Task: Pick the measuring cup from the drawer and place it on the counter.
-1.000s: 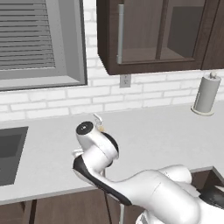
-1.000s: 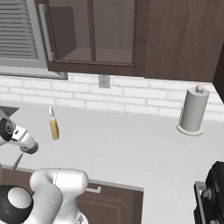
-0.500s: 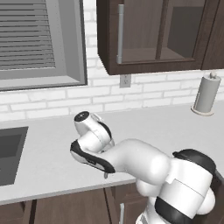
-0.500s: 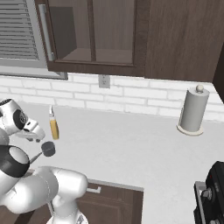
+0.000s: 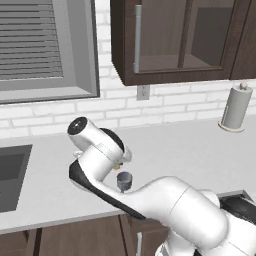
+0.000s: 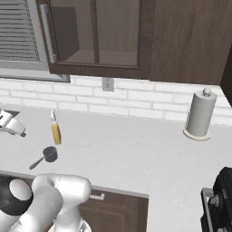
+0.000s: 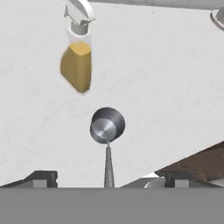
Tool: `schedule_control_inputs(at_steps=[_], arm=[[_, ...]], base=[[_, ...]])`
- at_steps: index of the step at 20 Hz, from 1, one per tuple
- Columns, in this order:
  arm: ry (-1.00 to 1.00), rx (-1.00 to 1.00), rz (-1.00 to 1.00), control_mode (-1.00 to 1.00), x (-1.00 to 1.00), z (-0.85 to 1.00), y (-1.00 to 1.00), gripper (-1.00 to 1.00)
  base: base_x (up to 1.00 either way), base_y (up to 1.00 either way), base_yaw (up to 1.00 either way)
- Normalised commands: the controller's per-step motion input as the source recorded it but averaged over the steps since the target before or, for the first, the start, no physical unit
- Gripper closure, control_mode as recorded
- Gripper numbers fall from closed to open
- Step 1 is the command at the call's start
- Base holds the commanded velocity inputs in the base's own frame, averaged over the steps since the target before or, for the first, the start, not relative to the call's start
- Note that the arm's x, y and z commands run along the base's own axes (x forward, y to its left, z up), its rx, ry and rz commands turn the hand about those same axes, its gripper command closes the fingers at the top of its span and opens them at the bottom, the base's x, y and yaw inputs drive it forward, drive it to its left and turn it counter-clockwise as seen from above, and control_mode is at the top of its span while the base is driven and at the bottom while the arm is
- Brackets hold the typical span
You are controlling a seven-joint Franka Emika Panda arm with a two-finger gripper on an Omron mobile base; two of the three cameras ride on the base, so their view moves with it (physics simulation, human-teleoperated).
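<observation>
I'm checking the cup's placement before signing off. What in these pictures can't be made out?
- Cup, left base view: its handle is hidden behind the arm.
- Hand, hand view: only the finger tips show at the bottom edge; it is open.
- Cup handle, hand view: its near end runs off the bottom edge.
- Bottle, right base view: label too small.

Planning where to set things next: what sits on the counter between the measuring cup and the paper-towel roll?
Nothing. In the right base view, bare counter runs from the measuring cup to the paper-towel roll. The yellow bottle stands behind the cup, off that line.
</observation>
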Motion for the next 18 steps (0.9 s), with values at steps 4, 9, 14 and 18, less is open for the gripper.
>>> schedule_control_inputs(at_steps=[4,9,14,18], arm=[[-0.57,0.12,0.00,-1.00,-1.00,0.98,-1.00,-1.00],[-0.55,0.14,0.00,-1.00,-0.98,1.00,-1.00,-1.00],[-0.50,0.22,0.01,-1.00,-0.83,1.00,-1.00,-1.00],[0.29,0.20,0.03,-1.00,0.39,0.36,-0.47,-1.00]], base=[[0.00,0.00,0.00],[0.00,0.00,0.00],[0.00,0.00,0.00],[0.00,0.00,0.00]])
